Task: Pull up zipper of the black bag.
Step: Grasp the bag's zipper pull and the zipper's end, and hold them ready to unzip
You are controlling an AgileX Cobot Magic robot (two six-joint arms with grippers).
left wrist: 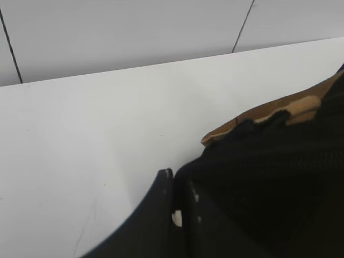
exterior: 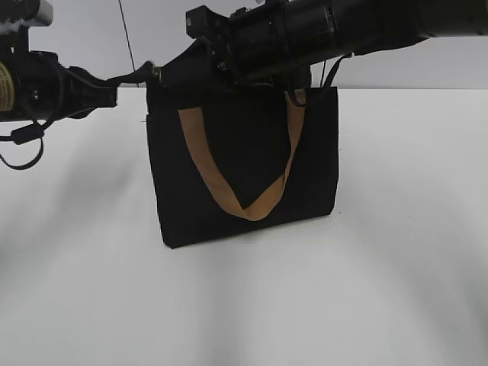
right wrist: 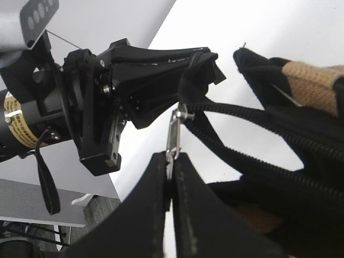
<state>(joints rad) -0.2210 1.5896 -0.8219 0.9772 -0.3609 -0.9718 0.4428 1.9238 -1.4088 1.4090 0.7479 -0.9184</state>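
Observation:
The black bag (exterior: 244, 168) with tan straps (exterior: 229, 194) stands upright on the white table. My left gripper (exterior: 105, 94) is shut on the bag's top left corner; the left wrist view shows its fingers (left wrist: 173, 183) pinching black fabric (left wrist: 269, 183). My right gripper (exterior: 221, 57) reaches across above the bag's top edge. In the right wrist view its fingers (right wrist: 172, 161) are shut on the silver zipper pull (right wrist: 174, 131), close to the left gripper (right wrist: 199, 67). The zipper teeth (right wrist: 252, 121) run away to the right, parted, and the bag's mouth gapes open.
The white table (exterior: 381, 290) stretches around the bag, with a pale wall behind. The right arm (exterior: 343, 27) spans the top of the exterior view. A tan strap end (left wrist: 258, 115) shows beside the left gripper.

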